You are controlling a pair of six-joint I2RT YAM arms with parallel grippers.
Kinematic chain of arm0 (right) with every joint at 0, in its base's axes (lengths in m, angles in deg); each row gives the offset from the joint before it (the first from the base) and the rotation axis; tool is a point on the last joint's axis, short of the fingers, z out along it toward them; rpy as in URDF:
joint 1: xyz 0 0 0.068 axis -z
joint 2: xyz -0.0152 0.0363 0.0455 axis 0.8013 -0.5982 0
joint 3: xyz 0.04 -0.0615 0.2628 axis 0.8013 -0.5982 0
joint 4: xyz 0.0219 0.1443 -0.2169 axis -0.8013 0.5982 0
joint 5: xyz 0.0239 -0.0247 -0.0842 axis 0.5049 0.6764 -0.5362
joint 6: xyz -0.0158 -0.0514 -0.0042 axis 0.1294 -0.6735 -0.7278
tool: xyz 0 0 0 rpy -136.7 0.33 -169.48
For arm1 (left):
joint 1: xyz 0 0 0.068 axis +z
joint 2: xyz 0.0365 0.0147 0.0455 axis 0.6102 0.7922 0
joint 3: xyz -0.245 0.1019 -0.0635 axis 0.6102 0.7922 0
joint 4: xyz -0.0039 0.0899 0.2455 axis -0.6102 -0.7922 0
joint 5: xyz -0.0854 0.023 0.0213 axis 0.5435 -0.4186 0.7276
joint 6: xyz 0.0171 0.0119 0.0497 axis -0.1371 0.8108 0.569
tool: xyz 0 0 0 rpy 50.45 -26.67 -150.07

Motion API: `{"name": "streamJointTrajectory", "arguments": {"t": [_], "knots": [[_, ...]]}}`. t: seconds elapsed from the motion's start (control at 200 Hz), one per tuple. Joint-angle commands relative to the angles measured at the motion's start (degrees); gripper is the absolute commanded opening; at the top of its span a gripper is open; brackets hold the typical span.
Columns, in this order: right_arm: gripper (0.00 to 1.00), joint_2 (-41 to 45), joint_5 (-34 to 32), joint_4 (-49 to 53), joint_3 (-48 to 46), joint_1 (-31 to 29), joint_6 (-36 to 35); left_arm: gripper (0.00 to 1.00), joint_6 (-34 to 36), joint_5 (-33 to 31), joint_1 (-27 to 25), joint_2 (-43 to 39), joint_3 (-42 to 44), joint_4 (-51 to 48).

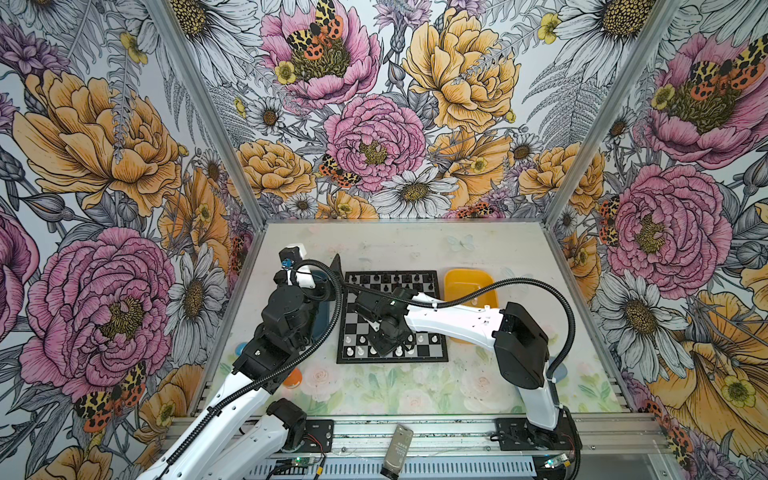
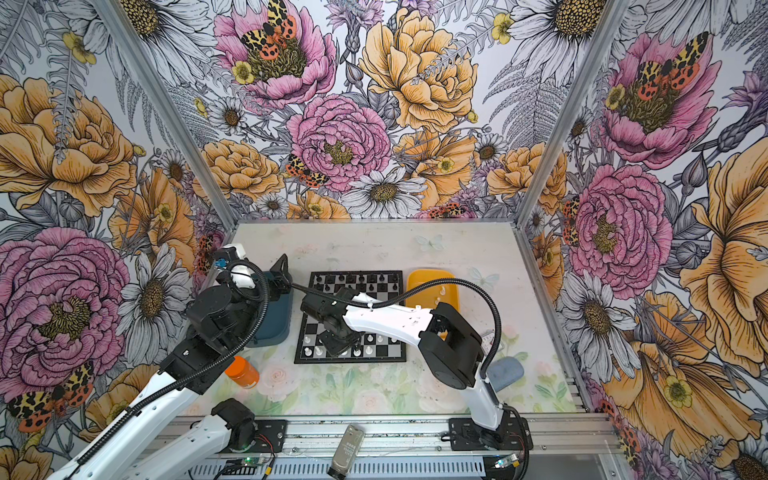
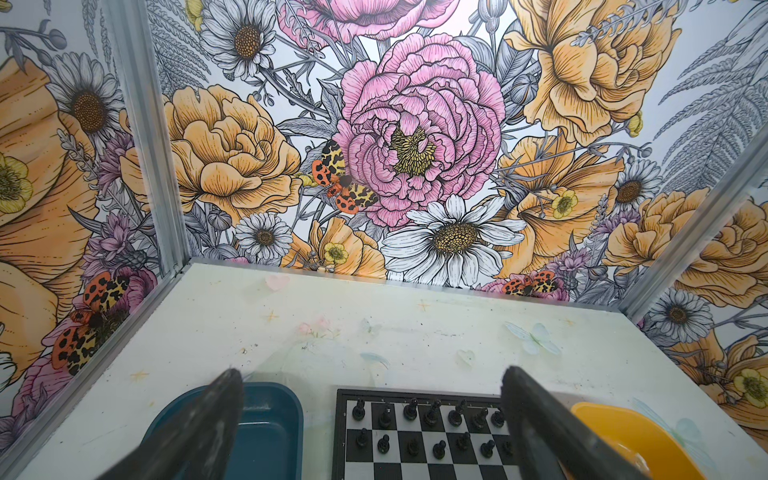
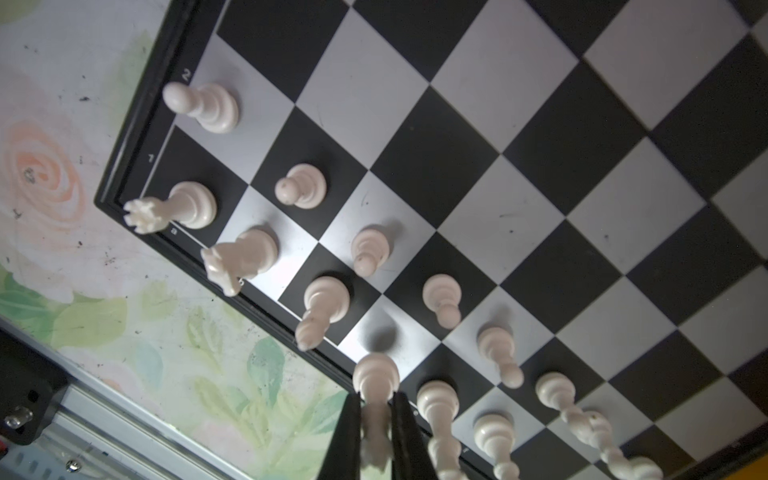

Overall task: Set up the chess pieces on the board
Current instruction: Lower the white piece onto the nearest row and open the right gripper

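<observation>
The right arm reaches from its base at the near right side across the square chessboard of black and silver squares (image 1: 353, 322), with the wrist bent down over the two nearest rows. The right claw (image 4: 376, 397) is narrow and pinches one tall white plastic chess piece (image 4: 376, 374) by its upper part. The round base of this piece is at the near edge of the board; it cannot be told whether it touches. Most of the other small white plastic chess pieces (image 4: 301, 189) stand on these two rows, and small black pieces (image 3: 409, 409) stand on the two far rows. The left arm is raised over the dark blue plastic tray (image 3: 270, 428), and the left claw (image 3: 370, 374) is wide and holds nothing.
</observation>
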Motion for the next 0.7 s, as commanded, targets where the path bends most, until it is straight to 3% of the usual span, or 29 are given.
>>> {"name": "streamJointTrajectory", "arguments": {"t": [0.0, 0.695], "knots": [[0.00, -1.1, -1.2, -1.4, -0.4, 0.2, 1.2, 0.97, 1.1, -1.3, -0.5, 0.0, 0.6, -0.4], [0.00, -1.9, -1.5, -2.3, -0.9, 0.5, 1.4, 0.98, 1.6, -1.6, -0.9, 0.4, 0.8, -0.3]]}}
